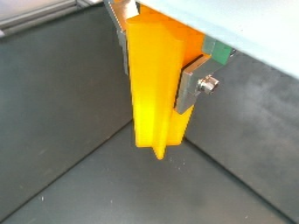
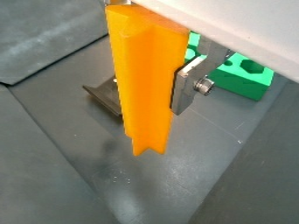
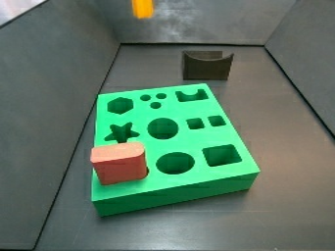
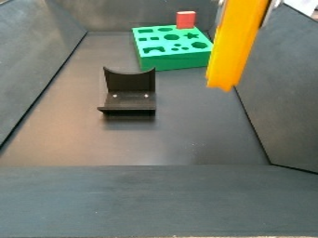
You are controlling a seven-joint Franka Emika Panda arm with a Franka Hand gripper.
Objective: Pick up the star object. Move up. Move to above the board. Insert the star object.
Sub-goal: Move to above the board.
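The star object [image 1: 155, 83] is a long orange-yellow ridged prism. It hangs upright in my gripper [image 1: 156, 70], which is shut on its upper part. Silver fingers [image 1: 191, 84] press its two sides in a wrist view [image 2: 187, 85]. Its lower end hangs free, high above the dark floor. In a side view the star object [image 4: 236, 42] is off to the side of the green board [image 4: 168, 61], not over it. Only its tip [image 3: 141, 8] shows in a side view, beyond the board [image 3: 183, 186]. The board's star hole [image 3: 120, 132] is open.
A short red block [image 3: 118, 163] stands on a corner of the board, also seen in a side view [image 4: 187, 19]. The dark fixture [image 4: 128, 93] stands on the floor near the board and shows under the star object in a wrist view [image 2: 103, 93]. Grey walls enclose the floor.
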